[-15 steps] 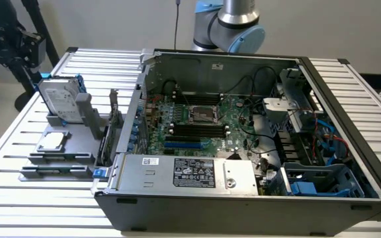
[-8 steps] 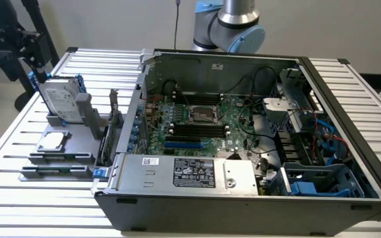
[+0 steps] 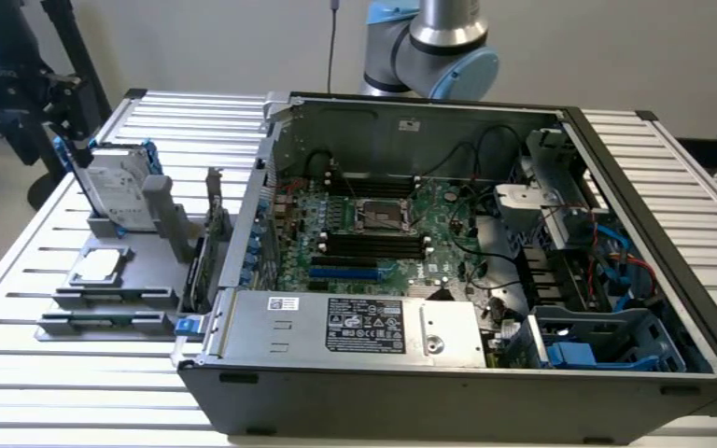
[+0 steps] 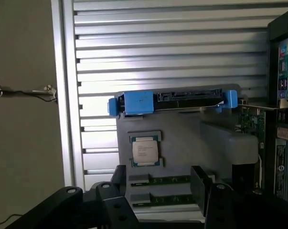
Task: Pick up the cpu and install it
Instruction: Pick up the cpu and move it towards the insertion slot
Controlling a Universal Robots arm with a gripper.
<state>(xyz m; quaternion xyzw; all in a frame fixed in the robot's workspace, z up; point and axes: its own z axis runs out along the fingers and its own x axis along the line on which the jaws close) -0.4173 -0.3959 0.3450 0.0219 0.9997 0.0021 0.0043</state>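
The cpu (image 3: 97,265) is a small square chip with a dull silver top. It lies flat on a grey holder (image 3: 147,245) on the slatted table, at the exterior view's left of the open computer case (image 3: 458,373). Seen from the wrist, the cpu (image 4: 144,150) sits well below and beyond my gripper (image 4: 159,183). Its two black fingers (image 4: 120,177) stand wide apart with nothing between them. Inside the case, the green board (image 3: 440,207) carries an empty metal-framed socket (image 3: 377,217).
A silver drive with blue brackets (image 3: 119,187) stands upright on the holder behind the cpu. Long memory sticks (image 3: 104,322) lie in front of it. Cables, a drive cage (image 3: 608,341) and a power supply box (image 3: 358,322) crowd the case. The table edge (image 4: 62,95) runs beside the holder.
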